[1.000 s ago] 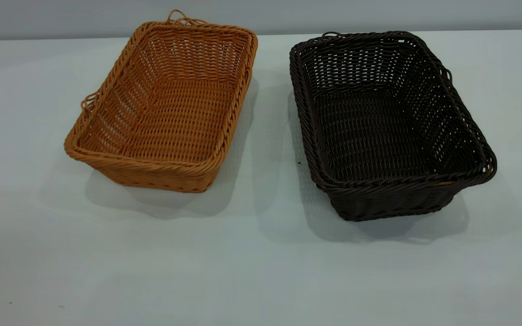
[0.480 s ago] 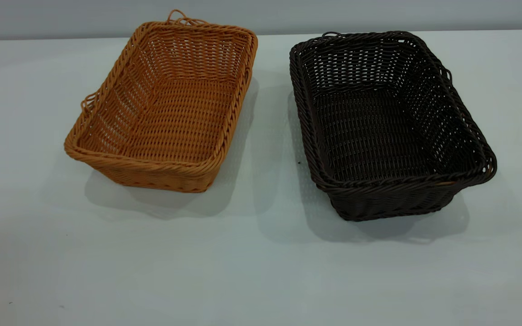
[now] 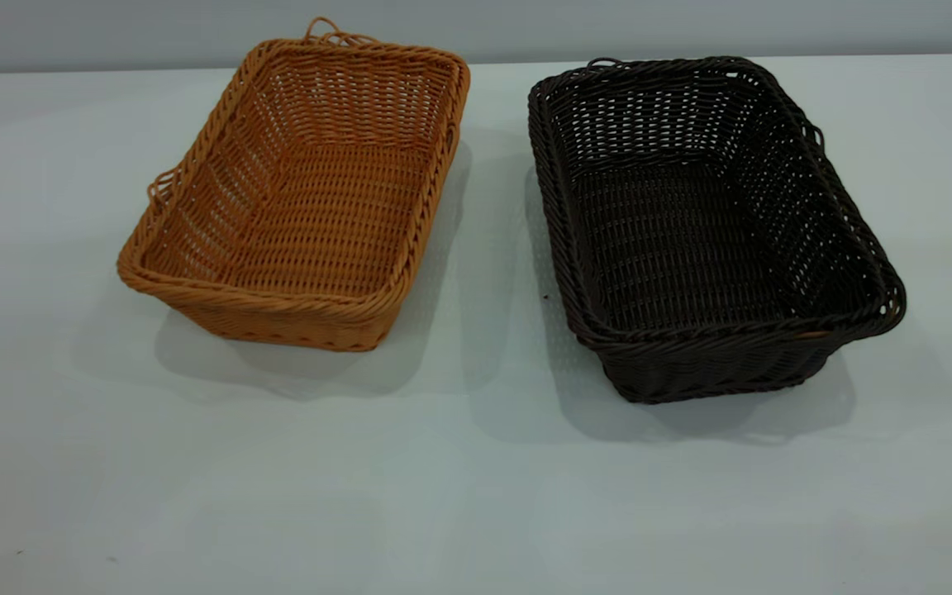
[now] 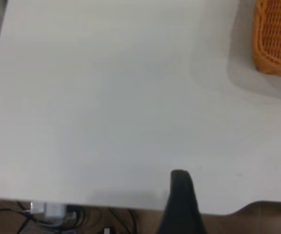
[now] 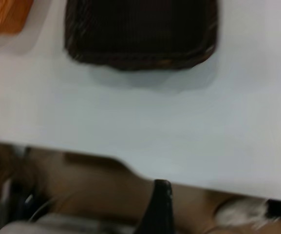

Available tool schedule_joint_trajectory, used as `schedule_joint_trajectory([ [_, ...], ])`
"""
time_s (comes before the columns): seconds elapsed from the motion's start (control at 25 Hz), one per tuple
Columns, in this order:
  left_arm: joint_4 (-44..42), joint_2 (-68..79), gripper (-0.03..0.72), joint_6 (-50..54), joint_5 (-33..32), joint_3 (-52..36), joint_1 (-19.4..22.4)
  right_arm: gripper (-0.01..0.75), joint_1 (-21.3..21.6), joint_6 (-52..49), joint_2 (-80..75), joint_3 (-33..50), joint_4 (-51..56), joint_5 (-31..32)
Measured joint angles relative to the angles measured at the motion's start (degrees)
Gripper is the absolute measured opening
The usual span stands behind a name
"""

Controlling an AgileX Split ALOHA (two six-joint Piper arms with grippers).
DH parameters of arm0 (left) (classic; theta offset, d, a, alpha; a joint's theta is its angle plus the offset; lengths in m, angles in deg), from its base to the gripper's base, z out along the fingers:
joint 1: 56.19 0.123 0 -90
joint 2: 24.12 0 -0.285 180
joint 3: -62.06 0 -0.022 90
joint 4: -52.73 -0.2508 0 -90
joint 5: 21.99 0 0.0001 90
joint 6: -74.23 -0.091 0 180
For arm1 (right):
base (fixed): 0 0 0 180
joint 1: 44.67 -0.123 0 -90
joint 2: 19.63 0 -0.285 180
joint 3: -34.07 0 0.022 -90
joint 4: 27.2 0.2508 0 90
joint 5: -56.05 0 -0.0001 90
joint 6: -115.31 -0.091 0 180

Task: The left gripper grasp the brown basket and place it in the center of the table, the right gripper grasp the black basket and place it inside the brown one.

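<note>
The brown basket [image 3: 302,198] stands on the white table [image 3: 476,479] at the back left, and its corner shows in the left wrist view [image 4: 276,39]. The black basket [image 3: 707,223] stands to its right, apart from it, and also shows in the right wrist view [image 5: 140,31]. Neither gripper shows in the exterior view. My left gripper [image 4: 225,204] hangs over the table's near edge, far from the brown basket; only one black finger [image 4: 180,195] shows, with nothing beside it. My right gripper [image 5: 203,209] is off the table's near edge, short of the black basket; one finger [image 5: 159,204] shows.
The table's near edge runs through both wrist views, with brown floor and cables [image 4: 57,214] below it. A narrow strip of bare table separates the two baskets. A grey wall [image 3: 476,25] backs the table.
</note>
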Motion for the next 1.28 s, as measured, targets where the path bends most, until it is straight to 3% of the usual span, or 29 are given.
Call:
schedule_joint_trajectory([
  [0.36,10.28,27.93,0.519,-11.32,12.02,8.12,0.00,0.629,0.00,16.43,-34.01,-0.19,27.86,-11.22],
  [0.64,12.37,37.80,0.519,-14.41,19.43,9.70,0.00,0.592,0.00,27.58,-57.20,-0.73,53.61,-11.92],
  [0.92,15.64,39.72,0.519,-14.60,21.01,9.70,0.00,0.588,0.00,32.02,-74.18,-1.23,80.23,-11.64],
  [1.16,15.81,39.72,0.519,-14.65,21.21,9.70,0.00,0.587,-2.01,28.89,-81.90,-6.17,85.48,-11.10],
  [1.28,15.81,39.72,0.519,-14.65,21.21,9.70,0.00,0.586,-4.42,24.76,-82.72,-7.88,85.72,-15.98],
])
